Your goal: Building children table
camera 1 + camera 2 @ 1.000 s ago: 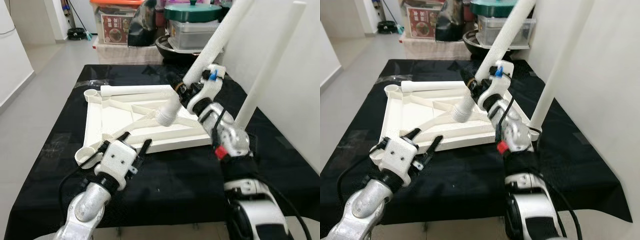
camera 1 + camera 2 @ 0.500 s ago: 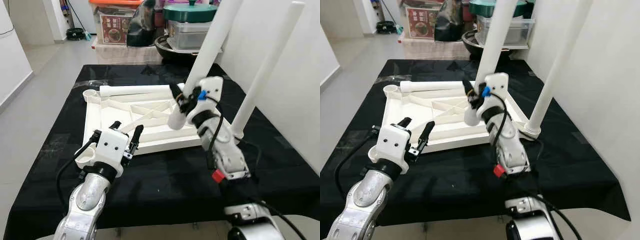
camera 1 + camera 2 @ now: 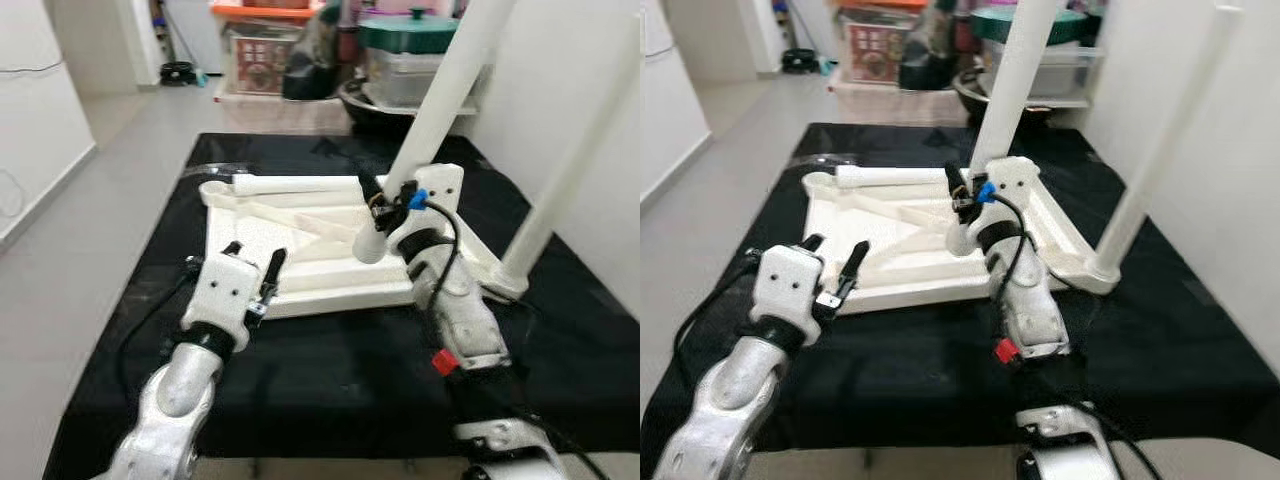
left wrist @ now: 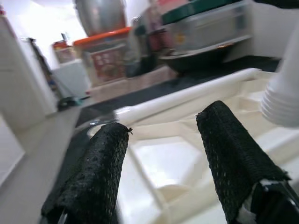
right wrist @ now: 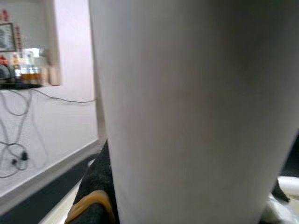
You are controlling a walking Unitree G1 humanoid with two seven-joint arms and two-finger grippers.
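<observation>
The white tabletop (image 3: 300, 262) lies upside down on the black-covered table (image 3: 330, 350). One white leg (image 3: 565, 170) stands upright in its right corner socket. Another leg (image 3: 890, 176) lies along the far edge. My right gripper (image 3: 380, 206) is shut on a third white leg (image 3: 440, 95), held tilted with its lower end (image 3: 368, 246) just above the frame's middle; that leg (image 5: 187, 116) looms close in the right wrist view. My left gripper (image 3: 252, 268) hovers open at the tabletop's front-left edge, fingers (image 4: 231, 158) spread over the frame with nothing between them.
Behind the table stand storage boxes (image 3: 262, 70) and a green-lidded container (image 3: 410, 35) with pots. A white wall (image 3: 590, 60) runs close along the right side. Grey floor (image 3: 90, 230) lies to the left.
The camera has shifted. My left gripper has moved, mostly level, at the tabletop's front-left edge. The held leg has gone from steeply tilted to nearer upright.
</observation>
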